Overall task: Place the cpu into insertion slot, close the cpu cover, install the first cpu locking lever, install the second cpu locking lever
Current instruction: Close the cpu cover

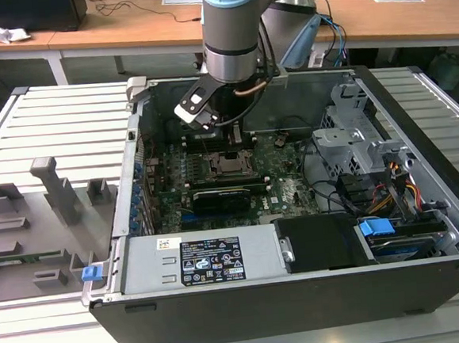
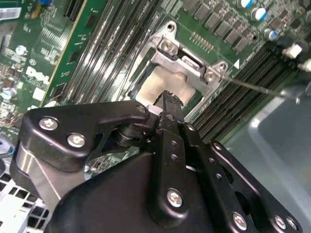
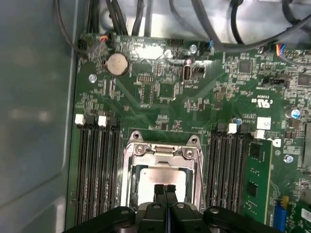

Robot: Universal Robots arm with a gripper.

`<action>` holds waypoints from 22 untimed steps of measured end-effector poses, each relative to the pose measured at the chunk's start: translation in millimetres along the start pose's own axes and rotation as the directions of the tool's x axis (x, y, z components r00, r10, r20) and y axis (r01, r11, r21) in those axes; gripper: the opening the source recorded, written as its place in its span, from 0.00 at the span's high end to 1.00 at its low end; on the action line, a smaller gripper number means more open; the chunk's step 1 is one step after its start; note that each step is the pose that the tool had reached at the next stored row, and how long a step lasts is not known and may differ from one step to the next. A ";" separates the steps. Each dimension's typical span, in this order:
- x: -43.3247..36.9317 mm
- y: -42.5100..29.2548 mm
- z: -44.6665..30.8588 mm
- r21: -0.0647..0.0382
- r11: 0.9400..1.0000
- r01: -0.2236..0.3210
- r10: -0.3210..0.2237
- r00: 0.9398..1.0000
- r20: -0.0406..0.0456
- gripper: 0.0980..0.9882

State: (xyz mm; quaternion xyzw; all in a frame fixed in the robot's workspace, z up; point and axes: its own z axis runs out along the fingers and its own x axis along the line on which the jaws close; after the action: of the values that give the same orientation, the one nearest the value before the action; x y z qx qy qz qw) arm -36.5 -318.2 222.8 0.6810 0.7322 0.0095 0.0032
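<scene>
The cpu (image 3: 163, 175) lies flat in the insertion slot (image 1: 230, 164), silver-grey top up. In the second wrist view it shows pale (image 2: 163, 87) just past my fingertip. The cpu cover (image 3: 163, 149) frames it on the sides I can see, w/ the cpu top showing thru its window. It looks laid down, but I can't tell if it's fully seated. Its screwed end (image 2: 187, 65) sits at the cpu's far edge.

My pincer (image 3: 165, 190) is clenched, both fingers pressed together w/ nothing visible btwn them. The tips are right at the cpu's edge, touching or just above, can't tell which. In the exterior view the pincer (image 1: 226, 132) hangs down inside the pc case (image 1: 415, 109), over the slot.

A thin metal rod (image 2: 257, 88) runs from the socket's corner out across the memory slots (image 2: 233, 109). Banks of those slots flank the socket on both sides (image 3: 95, 165). Farther out on the green mobo (image 3: 165, 92) there's a coin battery (image 3: 116, 63).

In the exterior view a long black expansion card (image 1: 220, 198) lies just beside the slot, then the grey psu (image 1: 196, 257). The case stands on a ribbed grey table (image 1: 59, 129), w/ a grey fixture block (image 1: 27, 227) on the exterior view's left.
</scene>
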 end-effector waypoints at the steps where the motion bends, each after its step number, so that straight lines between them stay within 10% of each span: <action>1: 0.1 -2.0 0.4 0.000 1.000 0.002 -0.002 1.000 0.000 0.99; 10: 1.2 -17.5 12.3 0.000 1.000 0.008 -0.008 1.000 0.000 0.99; 22: 0.6 -9.9 10.7 0.000 1.000 0.012 -0.012 1.000 0.000 0.99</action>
State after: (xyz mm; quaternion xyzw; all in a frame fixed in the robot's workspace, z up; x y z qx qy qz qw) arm -46.3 -318.2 211.9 0.6765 0.7364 0.0095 0.0031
